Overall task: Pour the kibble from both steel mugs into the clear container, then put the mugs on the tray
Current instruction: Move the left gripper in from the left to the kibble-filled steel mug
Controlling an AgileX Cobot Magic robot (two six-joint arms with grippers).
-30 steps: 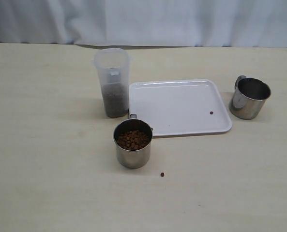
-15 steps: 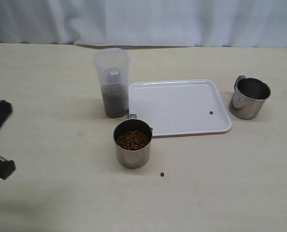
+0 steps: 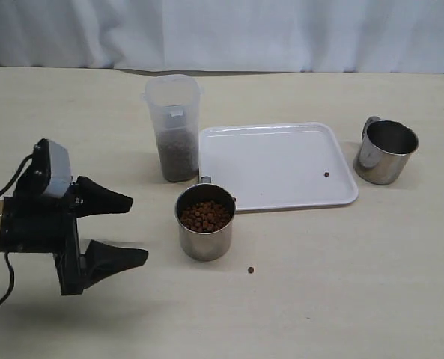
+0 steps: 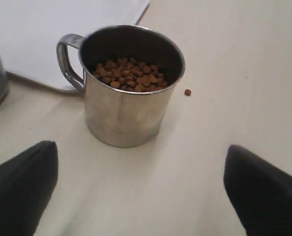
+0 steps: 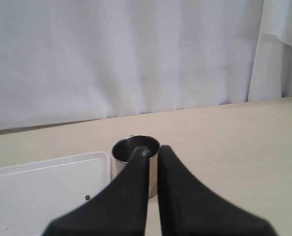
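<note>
One steel mug (image 3: 205, 222) (image 4: 126, 108) stands in front of the tray, filled with brown kibble (image 3: 205, 215) (image 4: 131, 76). My left gripper (image 3: 138, 228) (image 4: 141, 196) hovers open just left of it, its jaws wide apart and nothing between them. The clear container (image 3: 174, 127) stands upright behind that mug, its lower part holding kibble. The white tray (image 3: 278, 164) lies right of the container. The second steel mug (image 3: 386, 152) (image 5: 126, 145) stands right of the tray, with no kibble showing inside. My right gripper (image 5: 154, 149) is shut and empty, some way short of that mug.
One loose pellet (image 3: 251, 270) (image 4: 187, 92) lies on the table near the full mug. Another pellet (image 3: 327, 175) (image 5: 87, 197) rests on the tray. A white curtain (image 3: 222, 34) hangs along the table's far edge.
My left arm has come in from the left edge toward the full mug, and its jaws now stand wide open. The mugs, container and tray have not moved.
</note>
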